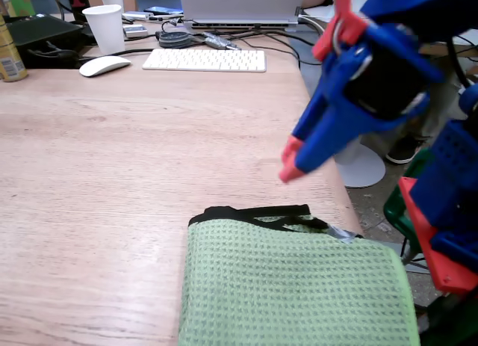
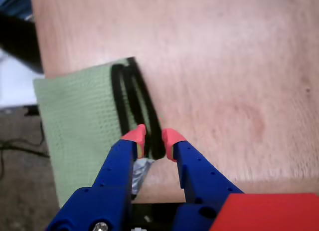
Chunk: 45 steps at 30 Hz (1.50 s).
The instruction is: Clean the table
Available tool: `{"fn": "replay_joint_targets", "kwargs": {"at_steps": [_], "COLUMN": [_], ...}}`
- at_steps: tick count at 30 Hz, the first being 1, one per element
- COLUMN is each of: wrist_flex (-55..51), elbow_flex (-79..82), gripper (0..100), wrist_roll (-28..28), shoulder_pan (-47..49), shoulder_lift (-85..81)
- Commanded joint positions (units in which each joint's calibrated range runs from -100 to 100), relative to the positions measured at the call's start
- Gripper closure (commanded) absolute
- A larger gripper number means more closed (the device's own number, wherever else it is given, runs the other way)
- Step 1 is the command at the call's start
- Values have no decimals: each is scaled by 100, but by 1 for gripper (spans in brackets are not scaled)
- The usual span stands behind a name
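Hovering: gripper (image 1: 287, 161) hangs above the table (image 1: 112, 174), near its right edge in the fixed view, clear of the cloth (image 1: 291, 286).
Gripper state: released; in the wrist view its red fingertips (image 2: 134, 135) stand apart with nothing between them.
Table: fills the fixed view from the near edge to the far clutter.
Cloth: green, black-hemmed, folded flat at the near right corner, partly overhanging the edge.
Far end: keyboard (image 1: 205, 59), mouse (image 1: 104, 66), cup (image 1: 106, 28), laptop (image 1: 239, 6).
Done: nothing, as far as I can judge; cloth lies unheld.
Left: grasp the cloth at the hem below the jaws, then wipe the bare wood.
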State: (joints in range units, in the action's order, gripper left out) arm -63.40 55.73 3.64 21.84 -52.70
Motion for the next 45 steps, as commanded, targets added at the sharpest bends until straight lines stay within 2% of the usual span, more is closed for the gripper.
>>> {"fn": "replay_joint_targets", "kwargs": {"at_steps": [1,3,6,7,10,12,16,24,29,38,40,45], "wrist_flex": [-1041,-1148,-1050,-1050,-1033,-1017,-467,92,1126,1077,1069,1069], "elbow_flex": [-1188,-1339,-1226,-1226,-1037,-849,-820,-707,454,133,-75,-160], "gripper": [92,92,90,87,65,59,59,59,59,59,63,99], "wrist_roll": [49,49,34,-10,-15,-15,-20,-20,-20,-20,-20,-15], "shoulder_pan": [2012,2418,2232,2215,2029,1758,709,878,895,878,878,878], "shoulder_lift": [150,159,150,150,150,167,973,2003,2157,2817,3118,3178]}}
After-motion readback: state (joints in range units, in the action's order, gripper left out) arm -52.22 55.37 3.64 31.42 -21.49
